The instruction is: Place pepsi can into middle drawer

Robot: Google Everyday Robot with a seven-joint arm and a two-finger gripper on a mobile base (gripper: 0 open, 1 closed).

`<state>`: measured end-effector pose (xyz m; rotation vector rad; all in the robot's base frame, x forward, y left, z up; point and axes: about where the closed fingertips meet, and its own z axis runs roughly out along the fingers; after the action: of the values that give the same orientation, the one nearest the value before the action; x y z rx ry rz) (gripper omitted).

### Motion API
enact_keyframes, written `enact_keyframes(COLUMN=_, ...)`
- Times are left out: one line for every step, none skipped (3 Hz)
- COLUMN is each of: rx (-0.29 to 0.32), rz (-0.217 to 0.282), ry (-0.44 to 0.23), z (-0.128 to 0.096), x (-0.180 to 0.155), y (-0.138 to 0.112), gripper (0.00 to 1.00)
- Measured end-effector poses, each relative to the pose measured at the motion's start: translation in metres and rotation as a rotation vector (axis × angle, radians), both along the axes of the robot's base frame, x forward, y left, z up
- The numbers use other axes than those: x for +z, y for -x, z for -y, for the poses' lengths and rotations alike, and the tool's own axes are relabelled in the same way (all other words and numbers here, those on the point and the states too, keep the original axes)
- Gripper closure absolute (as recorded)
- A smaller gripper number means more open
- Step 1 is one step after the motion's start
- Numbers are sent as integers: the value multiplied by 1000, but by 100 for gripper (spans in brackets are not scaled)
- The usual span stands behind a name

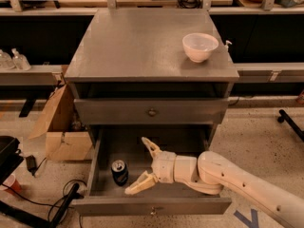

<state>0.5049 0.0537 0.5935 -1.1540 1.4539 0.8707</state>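
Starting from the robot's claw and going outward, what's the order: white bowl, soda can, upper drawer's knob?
From the open gripper inside the middle drawer:
1. Pepsi can, beside it in the tray.
2. Upper drawer knob, above.
3. White bowl, on the cabinet top.

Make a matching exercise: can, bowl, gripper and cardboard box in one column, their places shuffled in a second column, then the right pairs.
1. can
2. bowl
3. gripper
4. cardboard box

A. on the floor, beside the cabinet
B. on top of the cabinet
C. upright in the left part of the open drawer
D. open, inside the same drawer, next to the can but not gripping it

Pairs: 1-C, 2-B, 3-D, 4-A
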Motion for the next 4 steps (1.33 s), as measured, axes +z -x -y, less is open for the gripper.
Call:
enact_keyframes(rx=-70, rz=67, ry=49, z=35, x=75, y=27, gripper=0)
enact_keyframes(rx=-131, rz=118, ry=103, z=64, x=101, y=27, gripper=0)
enact_keyframes(rx=-131, rz=118, ry=103, z=64, x=101, y=27, gripper=0)
enact_keyframes(rx=-137, rz=122, ry=119, z=74, x=113, y=13, gripper=0)
